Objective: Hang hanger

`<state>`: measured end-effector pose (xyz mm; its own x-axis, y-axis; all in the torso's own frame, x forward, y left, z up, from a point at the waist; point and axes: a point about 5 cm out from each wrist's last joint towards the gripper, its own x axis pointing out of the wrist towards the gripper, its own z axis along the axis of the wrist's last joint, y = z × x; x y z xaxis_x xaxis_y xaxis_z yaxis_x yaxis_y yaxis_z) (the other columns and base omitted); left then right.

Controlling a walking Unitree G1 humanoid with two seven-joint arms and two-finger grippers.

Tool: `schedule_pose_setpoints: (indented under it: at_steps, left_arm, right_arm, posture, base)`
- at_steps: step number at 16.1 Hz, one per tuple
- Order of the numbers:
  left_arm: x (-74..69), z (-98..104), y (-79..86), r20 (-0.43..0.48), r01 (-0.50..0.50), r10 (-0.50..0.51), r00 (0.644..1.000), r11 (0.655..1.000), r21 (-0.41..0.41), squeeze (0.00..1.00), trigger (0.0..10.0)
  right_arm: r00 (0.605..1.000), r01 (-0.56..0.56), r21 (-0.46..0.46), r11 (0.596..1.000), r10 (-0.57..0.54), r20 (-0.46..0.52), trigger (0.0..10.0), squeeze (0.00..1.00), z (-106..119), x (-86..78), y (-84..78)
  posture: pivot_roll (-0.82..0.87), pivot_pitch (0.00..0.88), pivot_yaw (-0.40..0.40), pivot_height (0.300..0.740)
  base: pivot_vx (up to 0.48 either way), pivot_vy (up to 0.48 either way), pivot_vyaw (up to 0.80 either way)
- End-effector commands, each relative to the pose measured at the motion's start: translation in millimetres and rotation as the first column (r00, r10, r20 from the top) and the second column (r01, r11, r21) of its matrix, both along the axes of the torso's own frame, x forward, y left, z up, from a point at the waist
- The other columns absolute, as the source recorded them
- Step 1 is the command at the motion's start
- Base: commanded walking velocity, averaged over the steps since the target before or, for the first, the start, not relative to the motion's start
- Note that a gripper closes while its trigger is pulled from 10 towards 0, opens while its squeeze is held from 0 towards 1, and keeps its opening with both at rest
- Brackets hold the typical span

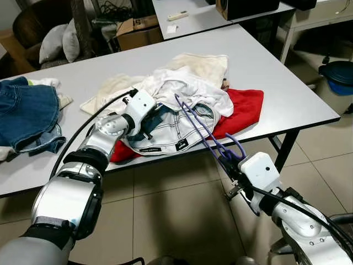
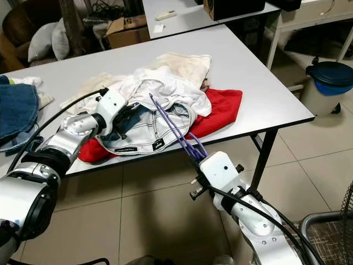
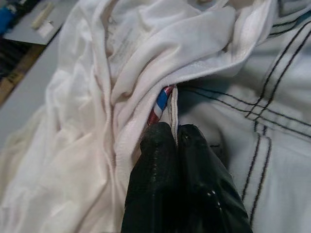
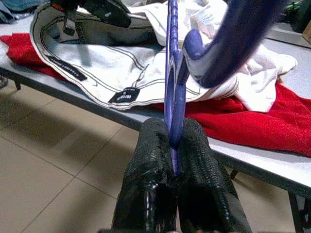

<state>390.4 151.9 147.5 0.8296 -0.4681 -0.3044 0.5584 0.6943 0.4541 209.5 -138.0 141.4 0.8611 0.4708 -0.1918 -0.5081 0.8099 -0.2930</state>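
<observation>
The right gripper (image 4: 175, 145) clamped the purple hanger (image 1: 205, 128), its far end over the white garment (image 1: 165, 130) on the table (image 1: 287, 94), while the left gripper (image 3: 175, 141) pinched the neckline, seemingly holding it open.

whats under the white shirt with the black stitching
A red cloth lies under the white shirt, showing at its right and lower left. How far it runs beneath is covered. The left gripper pinches the shirt's collar; the right gripper holds the purple hanger.
</observation>
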Motion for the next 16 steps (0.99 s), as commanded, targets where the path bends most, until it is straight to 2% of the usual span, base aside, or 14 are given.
schedule_pose_setpoints:
  at_steps: [1, 2, 4, 10, 12, 14, 15, 16]
  left_arm:
    - [-2.5, -5.4, 10.3, -0.003, -0.029, 0.029, 1.0, 0.999, 0.029, 0.71, 10.0]
    - [-2.6, -5.6, 9.7, 0.004, -0.032, 0.031, 0.999, 0.999, 0.021, 1.0, 10.0]
    - [-3.0, -8.3, 4.4, 0.033, -0.066, 0.066, 0.997, 0.998, -0.016, 1.0, 10.0]
    - [-5.3, -17.4, -4.9, 0.053, -0.105, 0.106, 0.993, 0.994, -0.018, 1.0, 10.0]
    - [-6.0, -20.6, -12.6, 0.057, -0.122, 0.124, 0.991, 0.992, -0.042, 1.0, 10.0]
    - [-6.9, -26.0, -18.5, 0.063, -0.146, 0.146, 0.987, 0.989, -0.002, 1.0, 10.0]
    - [-4.7, -25.2, -18.1, 0.086, -0.204, 0.202, 0.976, 0.979, 0.02, 0.0, 10.0]
    - [-4.0, -24.6, -18.2, 0.092, -0.224, 0.221, 0.971, 0.974, 0.02, 0.0, 10.0]
  right_arm:
    - [1.0, -0.013, 0.006, 1.0, 0.013, 0.003, 10.0, 0.0, -0.8, -2.4, 4.3]
    - [1.0, -0.012, 0.006, 1.0, 0.012, 0.003, 10.0, 0.0, -1.2, -2.6, 4.3]
    - [1.0, -0.002, 0.009, 1.0, 0.002, 0.004, 10.0, 0.0, -0.8, -3.5, 2.5]
    - [1.0, 0.0, 0.009, 1.0, 0.0, 0.014, 10.0, 0.0, 1.2, -0.4, 1.6]
    - [1.0, -0.001, 0.01, 1.0, 0.001, 0.019, 10.0, 0.0, 2.4, 1.3, 2.0]
    - [1.0, -0.003, 0.008, 1.0, 0.003, 0.022, 10.0, 0.0, 2.8, 2.6, 2.5]
    - [1.0, -0.004, 0.008, 1.0, 0.004, 0.025, 10.0, 0.0, 3.4, 3.4, 2.6]
    - [1.0, -0.005, 0.008, 1.0, 0.005, 0.026, 10.0, 0.0, 3.7, 3.8, 2.5]
  posture:
    - [-0.15, 0.022, 0.221, 0.74]
    - [-0.16, 0.022, 0.223, 0.74]
    - [-0.16, 0.02, 0.225, 0.74]
    - [-0.16, 0.013, 0.22, 0.74]
    - [-0.16, 0.011, 0.216, 0.74]
    - [-0.17, 0.009, 0.215, 0.74]
    - [-0.17, 0.006, 0.215, 0.74]
    - [-0.17, 0.006, 0.215, 0.74]
  base:
    - [0.0, 0.0, 0.0]
    - [0.0, 0.0, 0.0]
    - [0.0, 0.0, 0.0]
    - [0.0, 0.0, 0.0]
    - [0.0, 0.0, 0.0]
    - [0.0, 0.0, 0.0]
    - [0.0, 0.0, 0.0]
    - [0.0, 0.0, 0.0]
